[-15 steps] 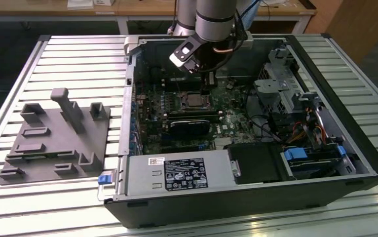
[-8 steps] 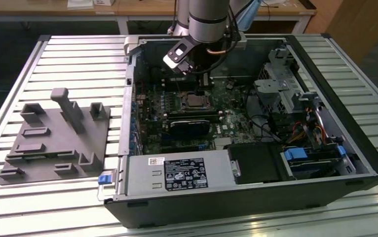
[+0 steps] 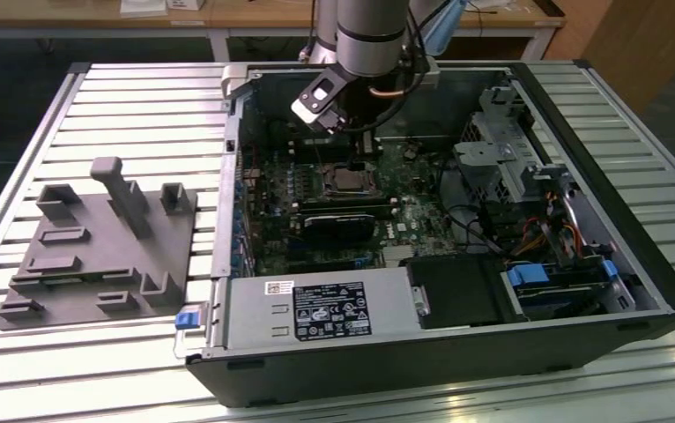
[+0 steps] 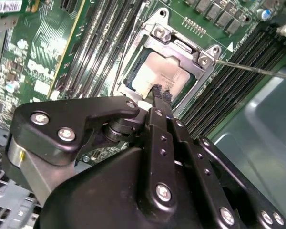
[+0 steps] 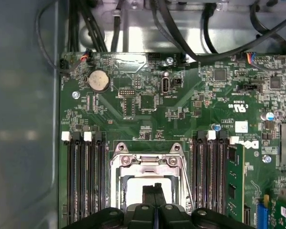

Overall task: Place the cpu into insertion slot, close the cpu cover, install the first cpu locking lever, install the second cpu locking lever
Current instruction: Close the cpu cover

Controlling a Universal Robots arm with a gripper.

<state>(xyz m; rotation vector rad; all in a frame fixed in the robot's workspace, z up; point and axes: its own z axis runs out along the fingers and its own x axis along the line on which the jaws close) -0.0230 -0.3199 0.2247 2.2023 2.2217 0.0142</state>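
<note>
The cpu (image 4: 158, 71) lies in the insertion slot (image 3: 344, 181) on the green board, its pale metal face showing in both wrist views (image 5: 136, 191). The silvery cpu cover (image 4: 181, 46) lies down around it as a frame (image 5: 145, 164). A thin locking lever (image 4: 252, 68) sticks out free from one corner of the cover. Another thin locking lever (image 4: 125, 53) runs along the opposite side. My gripper (image 4: 162, 93) is shut, empty, with its tips right over the edge of the chip (image 5: 155, 188). In the exterior view the gripper (image 3: 359, 152) hangs just behind the slot.
The board sits inside an open black computer case (image 3: 655, 291) on a slatted table. Long black memory slots (image 5: 88, 176) flank the socket. A black card (image 3: 344, 220), a power supply (image 3: 314, 310) and a drive cage (image 3: 502, 150) crowd around. A grey fixture (image 3: 91, 247) lies beside the case.
</note>
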